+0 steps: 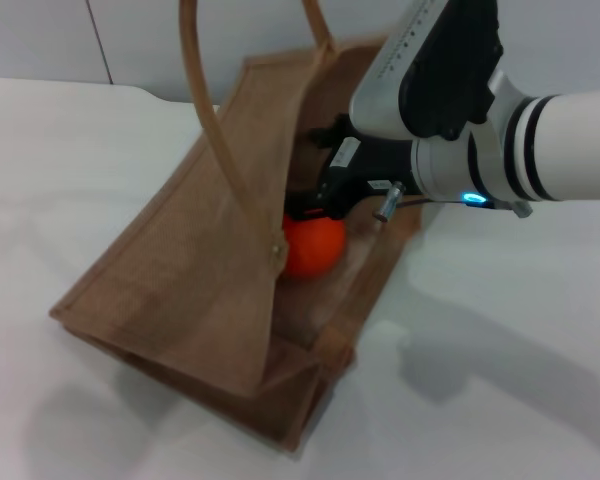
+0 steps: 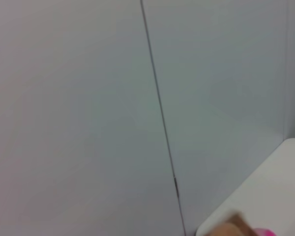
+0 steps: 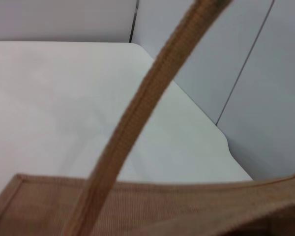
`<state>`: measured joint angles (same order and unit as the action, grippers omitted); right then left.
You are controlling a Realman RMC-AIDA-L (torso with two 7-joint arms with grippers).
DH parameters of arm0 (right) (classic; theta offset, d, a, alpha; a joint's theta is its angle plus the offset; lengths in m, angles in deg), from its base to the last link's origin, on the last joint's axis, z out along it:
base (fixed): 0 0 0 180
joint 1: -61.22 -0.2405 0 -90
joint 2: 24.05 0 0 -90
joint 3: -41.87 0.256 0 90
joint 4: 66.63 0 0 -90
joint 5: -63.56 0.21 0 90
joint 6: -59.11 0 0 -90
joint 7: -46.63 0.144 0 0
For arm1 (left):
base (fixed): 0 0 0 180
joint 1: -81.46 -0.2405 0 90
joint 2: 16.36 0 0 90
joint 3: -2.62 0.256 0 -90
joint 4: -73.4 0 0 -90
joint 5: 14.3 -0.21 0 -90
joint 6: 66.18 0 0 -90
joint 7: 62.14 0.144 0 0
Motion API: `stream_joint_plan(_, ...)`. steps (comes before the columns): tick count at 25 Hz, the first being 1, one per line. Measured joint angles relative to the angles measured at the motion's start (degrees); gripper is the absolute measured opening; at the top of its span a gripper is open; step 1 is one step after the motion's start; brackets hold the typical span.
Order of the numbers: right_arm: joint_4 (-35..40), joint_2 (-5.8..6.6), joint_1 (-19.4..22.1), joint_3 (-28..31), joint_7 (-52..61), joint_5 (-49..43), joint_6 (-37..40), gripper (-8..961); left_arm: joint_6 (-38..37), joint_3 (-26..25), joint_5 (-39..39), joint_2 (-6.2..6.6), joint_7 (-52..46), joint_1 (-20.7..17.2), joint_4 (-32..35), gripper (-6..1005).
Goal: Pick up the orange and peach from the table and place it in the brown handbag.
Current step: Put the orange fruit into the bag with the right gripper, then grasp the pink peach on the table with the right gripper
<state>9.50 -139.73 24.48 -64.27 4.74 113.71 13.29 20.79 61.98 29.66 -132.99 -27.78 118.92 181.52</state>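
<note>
A plain white table (image 1: 520, 330) spreads beneath and to every side of the tool, its rounded far corner (image 3: 137, 46) meeting pale grey wall panels (image 2: 78, 108) that rise behind the tool, split by thin dark vertical seams (image 2: 160, 113), with soft shadows on the table (image 1: 460, 365).

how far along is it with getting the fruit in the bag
Roughly halfway, at best. The orange is already inside the brown handbag, with the right gripper reaching into the bag's mouth just above it; whether it has let go is unclear. The peach is not visibly in the bag, so that looks left to do.
</note>
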Motion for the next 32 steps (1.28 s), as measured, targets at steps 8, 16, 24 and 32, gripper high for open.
stream_joint_plan(8,0.0,0.10,0.3,0.2,0.1,-1.0,-1.2,857,-0.7,-0.5,-0.5,0.13,0.0,-1.7,-0.3,126)
stream_joint_plan(16,12.3,0.09,8.4,11.7,0.8,-8.7,-10.4,887,-1.2,-3.5,-2.5,-0.01,0.0,-2.8,-1.5,126)
stream_joint_plan(24,13.2,0.21,9.4,16.9,1.8,-15.7,-9.6,882,-1.6,-4.6,-2.6,0.02,-0.6,-3.7,-2.1,126)
stream_joint_plan(32,1.1,0.15,4.5,16.6,0.7,-15.7,-1.4,880,-2.1,-4.6,-2.7,0.01,-1.0,-4.4,-2.1,126)
